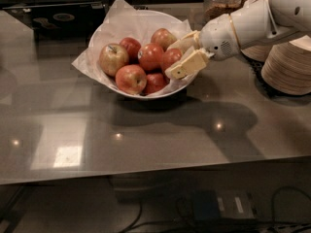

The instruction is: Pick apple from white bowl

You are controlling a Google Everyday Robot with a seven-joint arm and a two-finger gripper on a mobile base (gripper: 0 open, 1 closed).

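The white bowl [121,91], lined with crinkled white paper, stands on the grey counter and holds several apples. My gripper [179,57] reaches in from the right over the bowl's right rim. Its two cream fingers [188,64] are shut and rest against a red apple [170,58] at the right side of the pile. That apple sits slightly above its neighbours. A paler yellow-green apple [112,58] lies at the left of the bowl, with redder apples [130,78] around it.
Stacks of beige paper plates [287,68] stand at the right, under my arm. A glass jar [221,2] stands behind the bowl on the right. A dark tray [53,19] lies at the back left. The counter's front edge runs along the bottom.
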